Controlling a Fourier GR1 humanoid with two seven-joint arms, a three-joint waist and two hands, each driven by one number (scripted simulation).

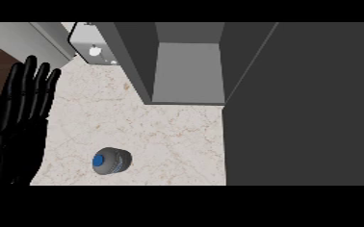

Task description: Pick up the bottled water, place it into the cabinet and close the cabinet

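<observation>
One hand only showing: the left hand (25, 118), resting at the view's left edge, fingers straight and pointing up, gripping nothing. No sign of the right hand anywhere.

Standing upright on the marble counter (163, 125), near the lower edge and well apart from that hand: the bottled water (111, 161), seen from almost straight above, so mostly a blue cap ringed by grey shoulder. Beyond it, toward the top of the view, the cabinet (188, 72) gaping open, its grey inner floor showing bare between dark side walls. Filling the right of the view, a broad dark panel (295, 106), probably the cabinet's door swung wide, though hard telling for certain. At the top left, a white appliance (91, 48) with a knob, just beside the cabinet wall.

Nothing yet lifted, nothing yet stowed, door not yet shut.

Judging the handling: likely smooth and rounded on the sides, so probably slippery; likely light enough for a single hand; body stiff enough to take a wrap, though possibly yielding a little if thin plastic. Best taking hold round the body below the shoulder, fingers and thumb curling from opposite sides, rather than pinching the small cap. Tall and narrow-based, so probably prone to tipping on a glancing approach.
</observation>
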